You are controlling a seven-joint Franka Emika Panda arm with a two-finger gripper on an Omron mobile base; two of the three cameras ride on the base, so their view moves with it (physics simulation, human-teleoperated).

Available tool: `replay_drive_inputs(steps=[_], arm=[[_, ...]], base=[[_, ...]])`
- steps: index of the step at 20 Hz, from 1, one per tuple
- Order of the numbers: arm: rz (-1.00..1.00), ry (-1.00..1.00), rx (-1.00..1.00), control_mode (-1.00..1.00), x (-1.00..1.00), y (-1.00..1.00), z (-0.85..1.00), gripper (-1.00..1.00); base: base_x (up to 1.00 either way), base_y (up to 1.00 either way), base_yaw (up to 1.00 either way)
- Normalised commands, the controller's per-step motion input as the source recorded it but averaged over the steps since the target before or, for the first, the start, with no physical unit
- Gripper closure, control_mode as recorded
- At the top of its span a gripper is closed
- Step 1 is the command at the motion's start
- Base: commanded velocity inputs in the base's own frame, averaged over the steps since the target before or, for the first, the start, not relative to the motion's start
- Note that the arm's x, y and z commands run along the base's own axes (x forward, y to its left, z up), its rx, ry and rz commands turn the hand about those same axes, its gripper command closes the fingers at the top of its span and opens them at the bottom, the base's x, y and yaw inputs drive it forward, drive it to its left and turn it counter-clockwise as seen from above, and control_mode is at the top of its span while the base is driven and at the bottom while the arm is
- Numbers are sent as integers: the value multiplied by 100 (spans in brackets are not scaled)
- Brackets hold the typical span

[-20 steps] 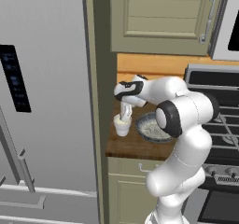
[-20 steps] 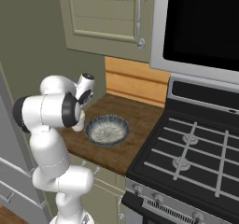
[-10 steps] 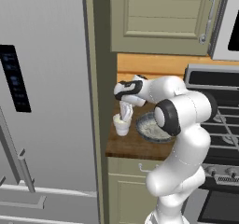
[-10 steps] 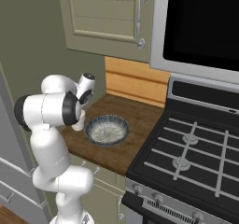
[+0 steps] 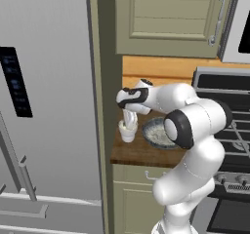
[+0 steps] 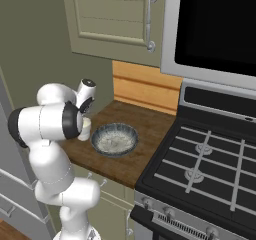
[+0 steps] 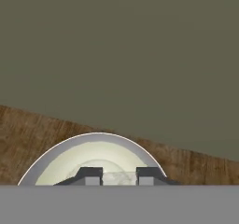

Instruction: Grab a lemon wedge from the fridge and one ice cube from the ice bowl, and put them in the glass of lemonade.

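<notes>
Wooden counter [image 6: 145, 129]: jaws, slightly parted, dip into the glass of lemonade [image 5: 127, 132], gripping something pale, indistinct.

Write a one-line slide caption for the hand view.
Gripper poised directly over the glass of lemonade on the wooden counter, a small pale translucent piece, likely ice, between its fingertips.

The hand [image 5: 129, 125] is lowered straight into the mouth of the cup [image 5: 127, 132], which is set upright on the wooden counter [image 5: 132, 153] near its left edge. The bowl [image 5: 157, 133] is placed just beside the cup, to its right. The closed fridge [image 5: 49, 101] is seen at the left.
</notes>
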Motion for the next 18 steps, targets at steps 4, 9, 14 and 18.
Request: replay_drive_inputs(steps=[4,9,14,18], arm=[[3,-4,-1,-100,0,5,-20,100],[1,-5,0,-100,0,-2,-3,100],[0,-7,0,-100,0,-1,0,-100],[0,-9,0,-100,0,-11,16,-100]], base=[[0,0,0],[0,0,0],[0,0,0],[0,0,0]])
